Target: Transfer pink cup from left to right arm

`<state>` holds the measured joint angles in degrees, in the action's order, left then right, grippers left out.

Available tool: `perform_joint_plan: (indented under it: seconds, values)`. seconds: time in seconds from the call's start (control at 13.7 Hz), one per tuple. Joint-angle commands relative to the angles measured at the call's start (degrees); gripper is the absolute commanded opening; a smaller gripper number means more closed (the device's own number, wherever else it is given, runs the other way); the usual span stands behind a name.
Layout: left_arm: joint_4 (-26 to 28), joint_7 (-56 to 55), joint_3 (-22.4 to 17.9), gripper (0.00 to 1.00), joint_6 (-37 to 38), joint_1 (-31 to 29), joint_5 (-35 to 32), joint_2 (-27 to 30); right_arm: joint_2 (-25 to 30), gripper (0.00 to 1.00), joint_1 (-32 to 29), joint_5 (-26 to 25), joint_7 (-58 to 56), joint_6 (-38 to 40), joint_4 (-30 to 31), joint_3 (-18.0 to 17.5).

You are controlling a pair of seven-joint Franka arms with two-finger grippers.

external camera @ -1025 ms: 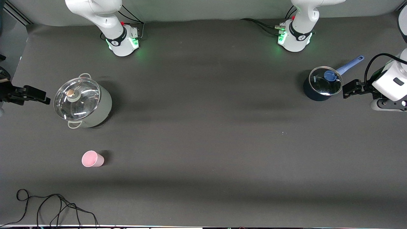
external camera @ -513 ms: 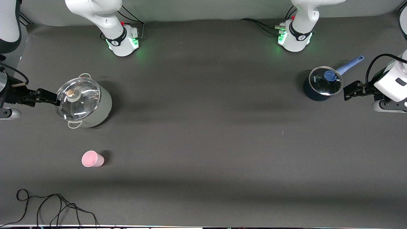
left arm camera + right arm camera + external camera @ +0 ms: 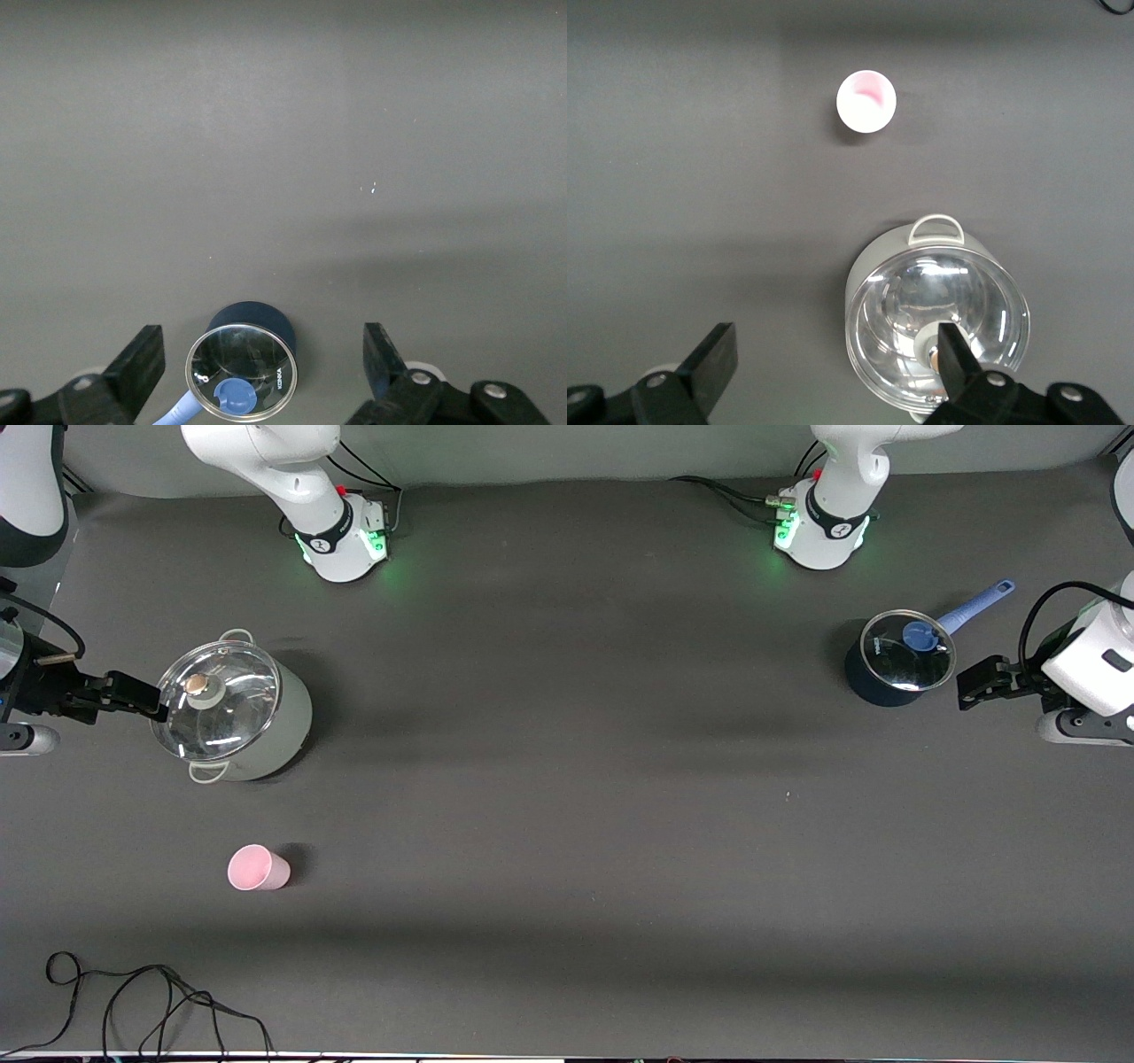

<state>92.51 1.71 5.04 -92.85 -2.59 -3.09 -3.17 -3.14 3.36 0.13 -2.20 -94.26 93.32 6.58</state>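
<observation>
Pink cup (image 3: 258,867) upright on worktop (image 3: 567,824), toward right arm's end, nearer front camera than big grey lidded pot (image 3: 232,713); nothing touching it. Right end effector (image 3: 133,695) open, empty, up in air at pot's lid edge, seemingly partly over it. Left end effector (image 3: 979,680) open, empty, just beside small dark-blue saucepan (image 3: 897,660) with glass lid, blue handle. Black cable (image 3: 133,1001) coiled at worktop corner nearest camera.
</observation>
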Motion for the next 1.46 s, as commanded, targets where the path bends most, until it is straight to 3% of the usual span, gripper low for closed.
perform_joint_plan:
  seconds: [0.0,0.51,0.73,0.81,1.39]
  values:
    - [-1.3,0.7,-0.3,1.0,1.2,0.5,0.0,-0.4,0.6,1.0,0.4,-0.8,0.9,-2.2,1.9,0.1]
    - [-1.3,0.7,-0.3,1.0,1.2,0.4,0.1,-0.5,0.1,1.0,-1.1,-0.4,1.0,-2.2,1.5,-0.3]
    - [-1.3,0.7,-0.3,1.0,1.2,0.4,0.1,-0.5,0.1,1.0,-8.0,-0.3,1.0,-2.2,1.3,-7.9]
    - [-1.3,0.7,-0.3,1.0,1.2,0.4,0.1,-0.5,0.1,1.0,-8.4,-0.3,1.0,-2.2,1.3,-8.3]
    - [-1.3,0.7,-0.4,1.0,1.4,0.4,0.1,-0.5,0.7,1.0,-8.1,-0.6,0.7,-4.4,0.9,-7.7]
